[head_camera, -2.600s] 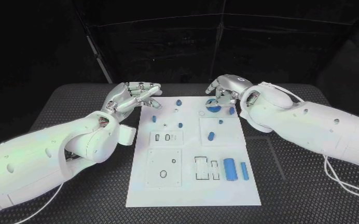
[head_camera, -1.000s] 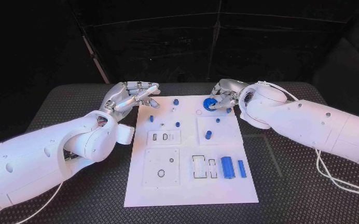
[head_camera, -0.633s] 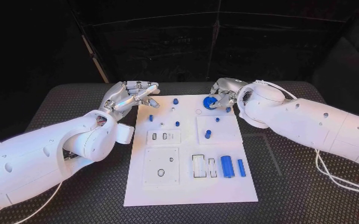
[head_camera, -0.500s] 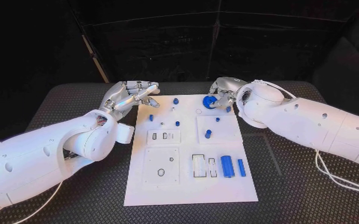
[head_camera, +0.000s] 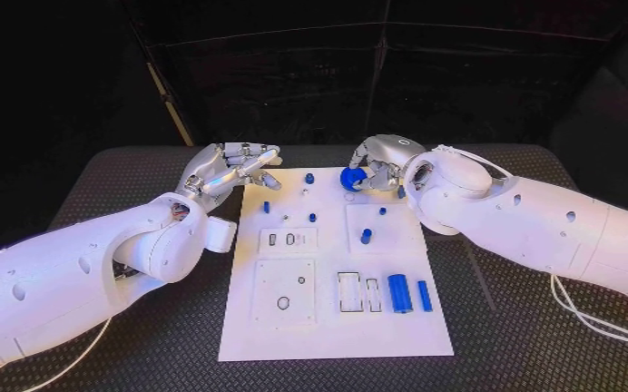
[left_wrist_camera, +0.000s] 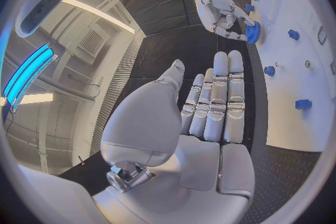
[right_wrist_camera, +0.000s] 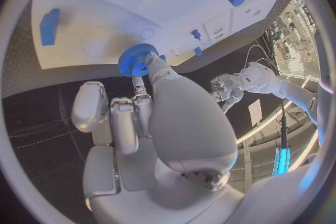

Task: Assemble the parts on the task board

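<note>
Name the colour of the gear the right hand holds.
Blue. The gear, held by the right hand, shows best in the right wrist view.

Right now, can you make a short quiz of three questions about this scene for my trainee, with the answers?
1. True or false: the right hand holds the blue gear.
2. What does the left hand hold? A) a blue peg B) nothing C) the gear
3. Fill in: the blue cylinder lies at the near end of the white ____.

Key: 1 true; 2 B; 3 task board.
</note>
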You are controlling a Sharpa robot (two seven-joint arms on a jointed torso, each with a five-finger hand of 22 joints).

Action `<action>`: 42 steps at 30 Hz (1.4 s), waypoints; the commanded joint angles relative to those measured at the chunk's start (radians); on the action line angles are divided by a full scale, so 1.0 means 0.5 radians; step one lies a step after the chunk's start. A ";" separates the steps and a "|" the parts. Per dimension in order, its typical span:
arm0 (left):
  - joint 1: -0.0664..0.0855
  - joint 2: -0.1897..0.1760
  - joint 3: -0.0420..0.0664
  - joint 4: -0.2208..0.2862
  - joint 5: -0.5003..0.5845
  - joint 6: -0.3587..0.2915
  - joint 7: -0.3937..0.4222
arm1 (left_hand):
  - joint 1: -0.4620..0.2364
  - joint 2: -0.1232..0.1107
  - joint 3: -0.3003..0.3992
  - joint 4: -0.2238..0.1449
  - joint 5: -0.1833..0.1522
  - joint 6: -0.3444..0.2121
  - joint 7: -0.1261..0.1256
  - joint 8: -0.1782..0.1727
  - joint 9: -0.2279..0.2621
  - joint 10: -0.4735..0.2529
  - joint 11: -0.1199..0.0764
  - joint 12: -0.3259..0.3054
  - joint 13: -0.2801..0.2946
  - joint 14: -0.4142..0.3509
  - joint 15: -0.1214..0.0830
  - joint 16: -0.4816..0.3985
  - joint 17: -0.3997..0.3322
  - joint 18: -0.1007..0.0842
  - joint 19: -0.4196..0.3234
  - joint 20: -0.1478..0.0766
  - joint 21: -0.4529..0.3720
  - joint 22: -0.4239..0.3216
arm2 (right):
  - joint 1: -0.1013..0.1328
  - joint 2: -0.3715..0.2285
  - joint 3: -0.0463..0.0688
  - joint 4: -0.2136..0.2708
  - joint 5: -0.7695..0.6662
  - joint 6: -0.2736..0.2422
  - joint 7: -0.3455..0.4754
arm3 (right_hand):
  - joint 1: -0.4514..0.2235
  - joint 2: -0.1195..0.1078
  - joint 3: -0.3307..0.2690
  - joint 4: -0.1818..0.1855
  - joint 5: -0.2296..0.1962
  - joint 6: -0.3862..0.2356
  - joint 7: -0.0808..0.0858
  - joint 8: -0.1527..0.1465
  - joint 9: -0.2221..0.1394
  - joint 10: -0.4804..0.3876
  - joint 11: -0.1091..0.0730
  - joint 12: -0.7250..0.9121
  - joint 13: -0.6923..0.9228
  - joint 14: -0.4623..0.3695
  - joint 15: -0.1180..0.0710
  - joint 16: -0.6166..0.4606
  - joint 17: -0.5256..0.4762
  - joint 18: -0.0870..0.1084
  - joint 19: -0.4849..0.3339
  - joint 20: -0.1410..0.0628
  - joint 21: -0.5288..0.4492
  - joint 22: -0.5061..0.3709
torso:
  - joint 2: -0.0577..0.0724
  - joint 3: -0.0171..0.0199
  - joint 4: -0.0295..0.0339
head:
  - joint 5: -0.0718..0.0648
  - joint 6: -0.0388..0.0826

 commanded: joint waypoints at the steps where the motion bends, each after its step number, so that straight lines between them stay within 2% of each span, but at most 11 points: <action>1: 0.003 0.000 0.002 0.004 -0.007 0.026 0.006 | 0.002 0.026 -0.008 -0.002 -0.007 0.014 -0.004 -0.011 -0.003 0.014 -0.003 -0.011 -0.002 -0.015 -0.006 0.001 0.002 0.018 0.002 -0.001 0.007 0.003 | 0.004 0.029 0.002 0.047 -0.069 -0.112 0.007 | -0.022 -0.003 0.018 0.000 0.005 0.067 -0.037 -0.011 0.003 0.014 0.000 0.013 0.174 0.181 -0.010 0.007 0.381 -0.038 0.011 -0.009 0.013 0.000 | 0.001 0.0004 0.003 | 0.012 -0.001; 3: 0.003 0.001 0.002 0.004 -0.007 0.028 0.006 | 0.002 0.026 -0.008 -0.002 -0.007 0.014 -0.004 -0.011 -0.003 0.014 -0.003 -0.011 -0.002 -0.015 -0.006 0.001 0.002 0.018 0.002 -0.001 0.007 0.003 | 0.004 0.060 0.002 0.057 -0.081 -0.117 0.003 | -0.032 -0.008 0.025 0.001 0.003 0.068 -0.037 -0.016 0.002 0.014 0.001 0.012 0.174 0.181 -0.009 0.007 0.382 -0.038 0.010 -0.010 0.013 0.000 | 0.003 0.0004 0.007 | 0.018 -0.004; 7: 0.003 0.000 0.002 0.006 -0.007 0.029 0.005 | 0.002 0.026 -0.008 -0.002 -0.007 0.014 -0.004 -0.011 -0.003 0.014 -0.003 -0.011 -0.002 -0.015 -0.006 0.001 0.002 0.018 0.002 -0.001 0.007 0.003 | 0.004 0.133 0.002 0.037 -0.099 -0.113 0.006 | -0.051 -0.015 0.038 0.003 -0.002 0.070 -0.037 -0.024 0.002 0.015 0.001 0.012 0.175 0.182 -0.009 0.008 0.385 -0.038 0.012 -0.010 0.015 0.003 | 0.003 -0.0032 0.003 | 0.027 -0.010; 14: 0.003 0.003 0.002 0.003 -0.007 0.029 0.005 | 0.002 0.026 -0.008 -0.002 -0.007 0.014 -0.004 -0.011 -0.003 0.014 -0.003 -0.011 -0.002 -0.015 -0.006 0.001 0.002 0.018 0.002 -0.001 0.007 0.003 | 0.005 0.285 -0.002 -0.058 -0.113 -0.079 0.031 | -0.066 -0.021 0.047 0.005 -0.003 0.071 -0.036 -0.030 0.001 0.016 0.002 0.012 0.176 0.181 -0.009 0.007 0.383 -0.038 0.012 -0.010 0.014 0.003 | 0.004 -0.0006 -0.003 | 0.039 -0.019; 15: 0.003 0.005 0.002 0.003 -0.007 0.029 0.005 | 0.002 0.026 -0.008 -0.002 -0.007 0.014 -0.004 -0.011 -0.003 0.014 -0.003 -0.011 -0.002 -0.015 -0.006 0.001 0.002 0.018 0.002 -0.001 0.007 0.003 | 0.005 0.312 -0.007 -0.082 -0.111 -0.069 0.036 | -0.068 -0.022 0.048 0.005 -0.004 0.071 -0.036 -0.032 0.001 0.016 0.002 0.012 0.177 0.182 -0.009 0.008 0.383 -0.038 0.012 -0.010 0.014 0.003 | 0.004 -0.0002 -0.003 | 0.039 -0.021; 19: 0.003 0.012 0.002 0.000 -0.007 0.030 0.005 | 0.002 0.026 -0.008 -0.002 -0.007 0.014 -0.004 -0.011 -0.003 0.014 -0.003 -0.011 -0.002 -0.015 -0.006 0.001 0.002 0.018 0.002 -0.001 0.007 0.003 | 0.005 0.383 -0.053 -0.147 -0.097 -0.029 0.053 | -0.072 -0.026 0.050 0.003 -0.005 0.070 -0.036 -0.035 0.001 0.016 0.002 0.012 0.177 0.182 -0.009 0.008 0.385 -0.038 0.012 -0.009 0.014 0.002 | 0.003 -0.0011 -0.002 | 0.041 -0.025; 23: 0.003 0.017 0.002 0.001 -0.007 0.029 0.002 | 0.005 0.028 -0.008 -0.004 -0.007 0.014 -0.005 -0.013 -0.003 0.015 -0.003 -0.013 -0.002 -0.017 -0.005 0.000 0.004 0.018 0.000 -0.001 0.008 0.003 | 0.004 0.438 -0.076 -0.215 -0.085 0.011 0.064 | -0.080 -0.029 0.056 0.003 -0.010 0.069 -0.035 -0.041 0.001 0.016 0.003 0.011 0.176 0.181 -0.008 0.007 0.381 -0.038 0.011 -0.009 0.013 0.000 | 0.003 0.0007 -0.003 | 0.035 -0.025; 34: 0.004 0.015 0.002 0.002 -0.007 0.030 -0.004 | 0.005 0.028 -0.008 -0.004 -0.007 0.014 -0.005 -0.013 -0.003 0.015 -0.003 -0.013 -0.002 -0.017 -0.005 0.000 0.004 0.018 0.000 -0.001 0.008 0.003 | 0.004 0.495 -0.095 -0.295 -0.079 0.044 0.066 | -0.098 -0.041 0.068 -0.002 -0.017 0.060 -0.030 -0.060 -0.001 0.008 0.007 0.003 0.168 0.181 -0.005 0.006 0.380 -0.038 0.008 -0.007 0.011 -0.002 | 0.001 0.0039 -0.008 | 0.044 -0.030; 37: 0.004 0.015 0.002 0.001 -0.007 0.032 -0.006 | 0.005 0.028 -0.008 -0.004 -0.007 0.014 -0.005 -0.013 -0.003 0.015 -0.003 -0.013 -0.002 -0.017 -0.005 0.000 0.004 0.018 0.000 -0.001 0.008 0.003 | 0.004 0.503 -0.096 -0.303 -0.086 0.026 0.061 | -0.116 -0.054 0.076 -0.005 -0.020 0.034 -0.020 -0.085 -0.003 -0.004 0.014 -0.010 0.155 0.180 0.000 0.006 0.379 -0.038 0.006 -0.004 0.009 -0.005 | 0.001 0.0036 -0.006 | 0.043 -0.030; 41: 0.004 0.015 0.002 0.000 -0.007 0.035 -0.009 | 0.005 0.028 -0.008 -0.004 -0.007 0.014 -0.005 -0.013 -0.003 0.015 -0.003 -0.013 -0.002 -0.017 -0.005 0.000 0.004 0.018 0.000 -0.001 0.008 0.003 | 0.004 0.512 -0.097 -0.315 -0.092 0.006 0.049 | -0.144 -0.080 0.094 -0.018 -0.038 -0.089 0.011 -0.167 -0.004 -0.037 0.042 -0.043 0.118 0.180 0.023 0.006 0.379 -0.037 0.001 0.014 0.004 -0.012 | 0.000 0.0026 -0.005 | 0.043 -0.031; 42: 0.004 0.015 0.002 0.000 -0.007 0.036 -0.010 | 0.005 0.028 -0.008 -0.004 -0.007 0.014 -0.005 -0.013 -0.003 0.015 -0.003 -0.013 -0.002 -0.017 -0.005 0.000 0.004 0.018 0.000 -0.001 0.008 0.003 | 0.004 0.515 -0.097 -0.320 -0.093 0.005 0.045 | -0.156 -0.093 0.100 -0.025 -0.050 -0.149 0.015 -0.205 -0.003 -0.049 0.048 -0.055 0.104 0.180 0.030 0.006 0.380 -0.036 -0.001 0.023 0.003 -0.014 | 0.001 0.0025 -0.006 | 0.042 -0.031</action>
